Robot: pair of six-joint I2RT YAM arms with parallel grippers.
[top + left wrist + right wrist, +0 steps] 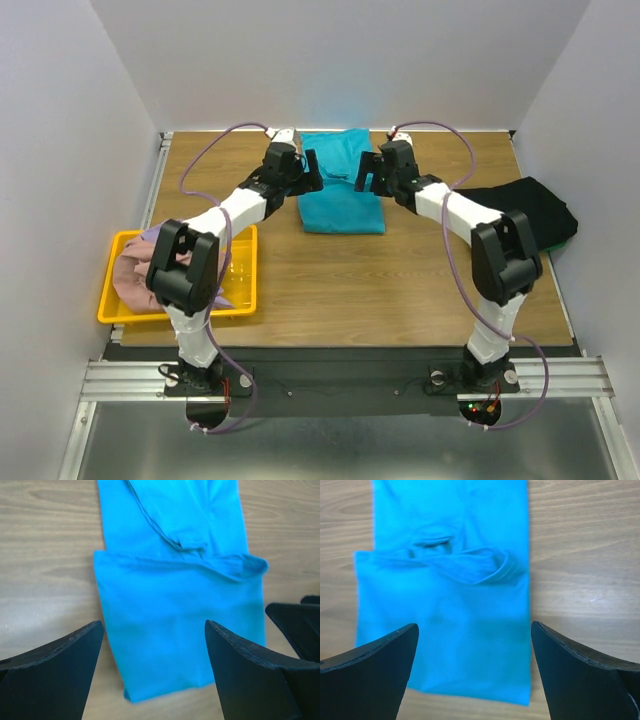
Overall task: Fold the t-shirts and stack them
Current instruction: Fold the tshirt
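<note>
A teal t-shirt (341, 190) lies partly folded at the back middle of the table, its near part doubled over toward the far part. My left gripper (313, 170) is open and empty above its left side. My right gripper (366, 172) is open and empty above its right side. The left wrist view shows the teal shirt (175, 615) under my open left gripper (154, 627). The right wrist view shows the teal shirt (450, 630) under my open right gripper (474, 626). A black t-shirt (528, 208) lies at the right edge with a green one (567, 238) peeking from under it.
A yellow plastic tray (242, 296) stands at the front left and holds a dusty pink shirt (128, 275) and a lavender one (152, 236). The wooden table (370, 290) is walled on three sides. The right gripper's fingers (300, 622) show at the left wrist view's right edge.
</note>
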